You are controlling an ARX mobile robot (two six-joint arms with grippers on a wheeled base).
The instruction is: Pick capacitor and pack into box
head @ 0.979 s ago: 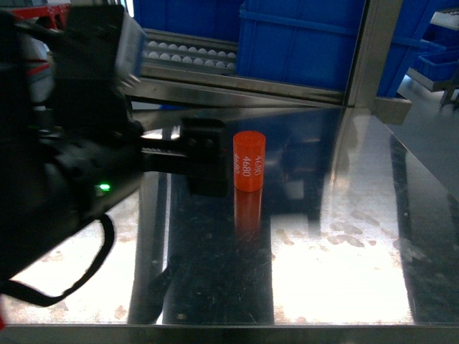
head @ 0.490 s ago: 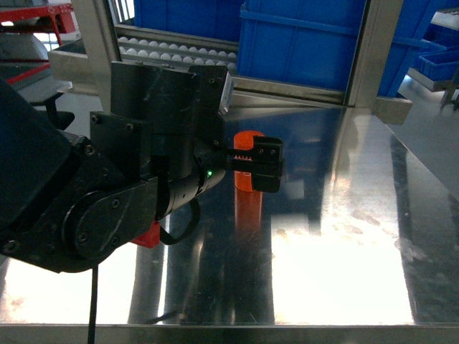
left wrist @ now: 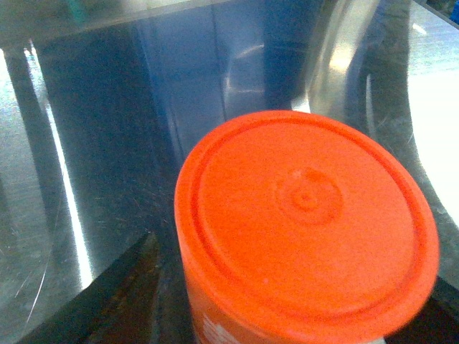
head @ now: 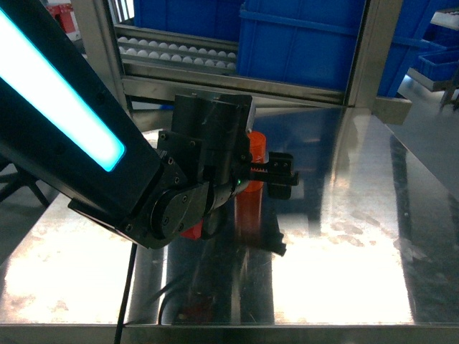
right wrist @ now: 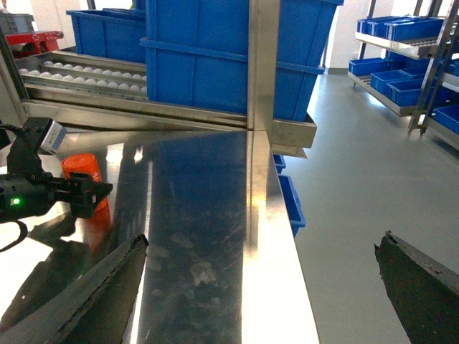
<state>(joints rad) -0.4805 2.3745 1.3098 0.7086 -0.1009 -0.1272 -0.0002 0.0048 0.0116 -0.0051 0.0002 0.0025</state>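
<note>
Surface: we see a polished steel table [head: 344, 236] (glare patches, faint scuffs).
Room: blue bins [right wrist: 215, 54] sit on a roller rack at the far edge; more blue bins on shelving [right wrist: 401, 43] far right, over a grey floor.
Capacitor: the orange capacitor [head: 257, 147] stands upright mid-table, mostly hidden by the left arm.
Writing: white marks low on its side, which we cannot read.
Left gripper [head: 276, 172]: set around the capacitor; we cannot tell whether it clamps.
Right gripper [right wrist: 262, 287]: fingers spread wide, empty, at the table's right edge.
</note>
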